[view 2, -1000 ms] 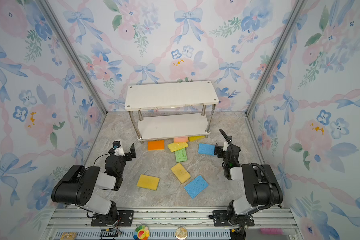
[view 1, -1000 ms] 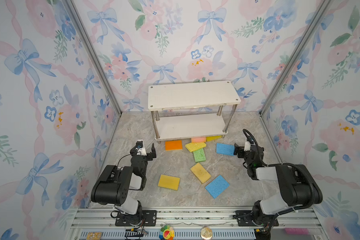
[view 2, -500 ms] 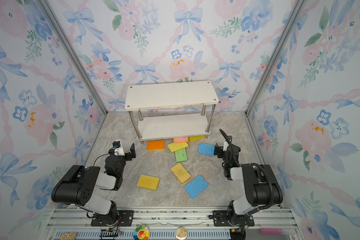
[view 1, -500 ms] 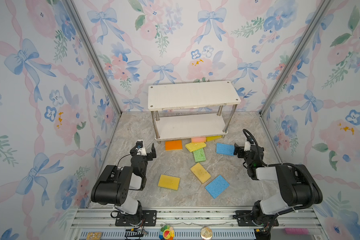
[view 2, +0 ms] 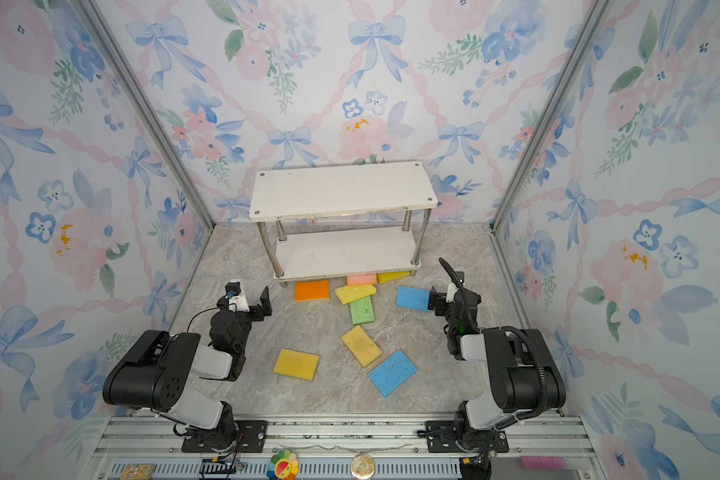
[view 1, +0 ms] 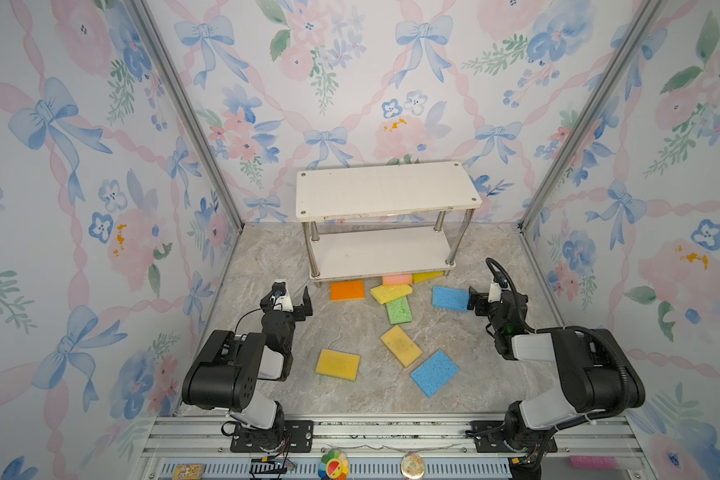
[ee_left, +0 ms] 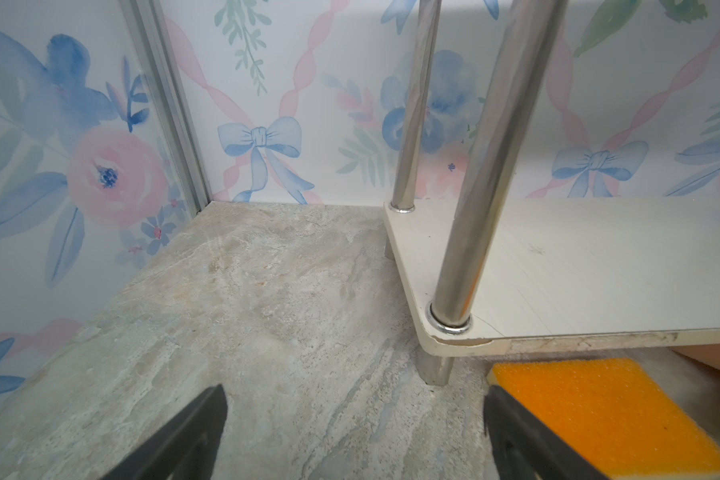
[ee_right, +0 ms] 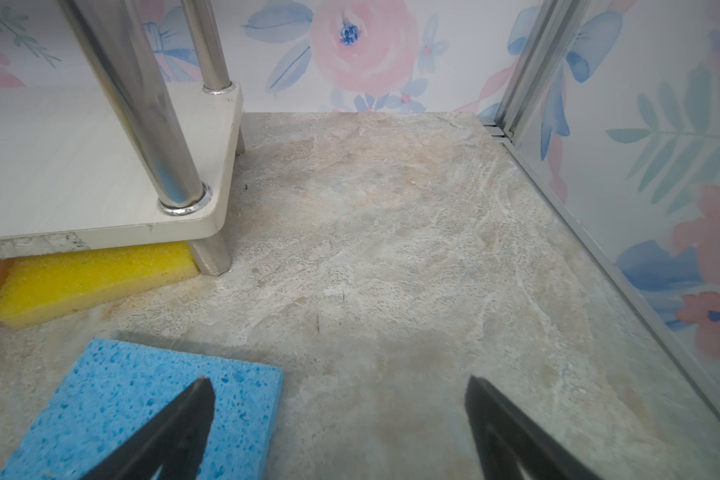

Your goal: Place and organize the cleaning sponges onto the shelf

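Start: shelf (view 1: 385, 191) bare, both sets of jaws apart, empty. Next: right jaws shift over blue sponge (ee_right: 121, 386) just beside them, clamp; orange sponge (ee_left: 599, 415) sits by left jaws.

Floral bow-patterned walls (view 1: 100, 166), grey marbled floor (view 1: 350, 399)

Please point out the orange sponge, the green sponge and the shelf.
orange sponge (view 1: 347, 289), in a top view, middle of its upper face
green sponge (view 1: 398, 311), in a top view, its visible middle
shelf (view 1: 385, 189), in a top view, bare upper board
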`<state>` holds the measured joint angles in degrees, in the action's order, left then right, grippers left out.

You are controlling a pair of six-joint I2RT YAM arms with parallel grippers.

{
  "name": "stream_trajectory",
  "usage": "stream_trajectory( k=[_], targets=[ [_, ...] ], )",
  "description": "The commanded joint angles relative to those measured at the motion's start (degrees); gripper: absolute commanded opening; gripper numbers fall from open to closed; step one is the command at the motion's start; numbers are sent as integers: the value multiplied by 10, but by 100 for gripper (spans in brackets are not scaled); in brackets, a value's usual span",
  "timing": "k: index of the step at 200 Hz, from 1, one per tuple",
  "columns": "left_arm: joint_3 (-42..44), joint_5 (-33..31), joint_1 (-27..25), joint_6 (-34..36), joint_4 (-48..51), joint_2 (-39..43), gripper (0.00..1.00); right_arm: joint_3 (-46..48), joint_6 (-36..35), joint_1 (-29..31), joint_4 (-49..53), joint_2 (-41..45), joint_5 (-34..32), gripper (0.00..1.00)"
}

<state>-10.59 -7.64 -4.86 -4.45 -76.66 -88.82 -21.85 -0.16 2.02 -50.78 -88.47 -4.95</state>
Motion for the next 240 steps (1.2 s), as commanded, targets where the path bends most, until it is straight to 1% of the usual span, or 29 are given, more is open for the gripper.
stream_trajectory(
  k=[1,19,30,39,49,66,77,88,100,108,119,125,135,140,146,154,162,177,194,203,215,228,240],
  targets=[
    [-3,-1,0,10,-7,-2,98,-7,9,-1,-8,-1,1,97],
    [-5,-4,-1,12,-5,2,98,-7,8,0,-8,-1,0,97],
    [-15,-14,-1,9,24,17,98,-6,9,0,-8,0,-1,97],
    [-25,-27,-1,5,59,37,98,-10,16,-1,1,8,-15,97],
    [-40,-37,-2,3,105,61,98,-21,25,-3,37,26,-35,97],
    [-65,-60,-5,-8,178,95,98,-43,33,-6,107,58,-48,97],
    [-88,-84,-5,-40,245,117,98,-55,35,-8,141,76,-55,97],
    [-115,-113,-4,-96,315,135,98,-70,41,-9,182,97,-64,97],
    [-152,-121,-4,-146,403,150,98,-98,72,-17,245,122,-80,97],
    [-178,-110,-4,-167,459,156,98,-125,106,-24,304,136,-92,97],
    [-216,-92,-4,-201,534,158,98,-172,134,-35,398,154,-99,97],
    [-238,-81,-4,-217,576,155,98,-198,170,-42,456,160,-111,97],
    [-274,-48,-4,-231,639,145,98,-247,209,-67,549,167,-100,97],
    [-281,-30,-5,-232,661,140,98,-270,215,-82,595,167,-82,97],
    [-309,-17,-6,-234,687,135,98,-296,209,-100,641,166,-59,97],
    [-321,-4,-8,-242,711,135,98,-324,213,-115,695,167,-67,97],
    [-323,14,-8,-250,719,141,98,-337,228,-127,733,173,-79,97],
    [-324,51,-9,-267,730,164,98,-350,234,-151,780,197,-43,97],
    [-334,117,-9,-269,752,182,98,-363,232,-143,829,231,-21,97],
    [-335,140,-12,-276,760,192,98,-372,239,-134,857,247,-4,97],
    [-335,167,-18,-282,769,202,98,-385,244,-129,891,259,39,97],
    [-336,180,-32,-284,787,211,98,-400,243,-128,923,265,96,97],
    [-338,193,-44,-279,802,217,98,-414,242,-122,952,271,134,97]
  ],
)
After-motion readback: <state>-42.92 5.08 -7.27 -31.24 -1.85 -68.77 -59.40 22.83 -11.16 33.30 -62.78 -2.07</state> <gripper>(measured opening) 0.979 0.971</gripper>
